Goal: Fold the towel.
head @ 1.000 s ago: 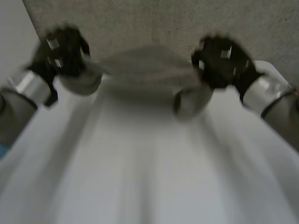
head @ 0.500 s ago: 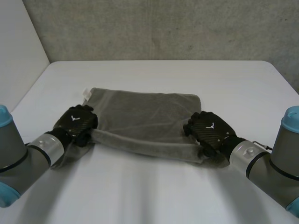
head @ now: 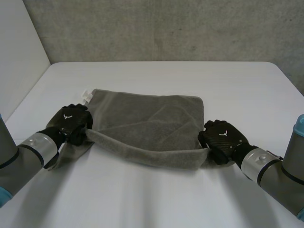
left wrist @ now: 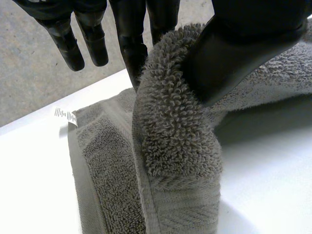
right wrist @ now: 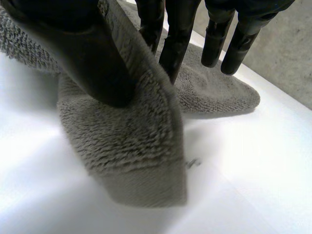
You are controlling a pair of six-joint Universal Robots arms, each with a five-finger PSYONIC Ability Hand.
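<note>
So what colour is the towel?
The towel is plain grey, with no pattern; the left wrist view shows it best.

Bare table [head: 156, 76] lies open beyond the towel [head: 152, 118] up to the grey wall [head: 166, 28], and again nearer than its lifted front edge, stretched between left hand [head: 71, 123] and right hand [head: 222, 140].

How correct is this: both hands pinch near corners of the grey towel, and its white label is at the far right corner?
No: the head view shows the white label at the far left corner of the grey towel. The left hand and right hand do pinch its near corners.
</note>
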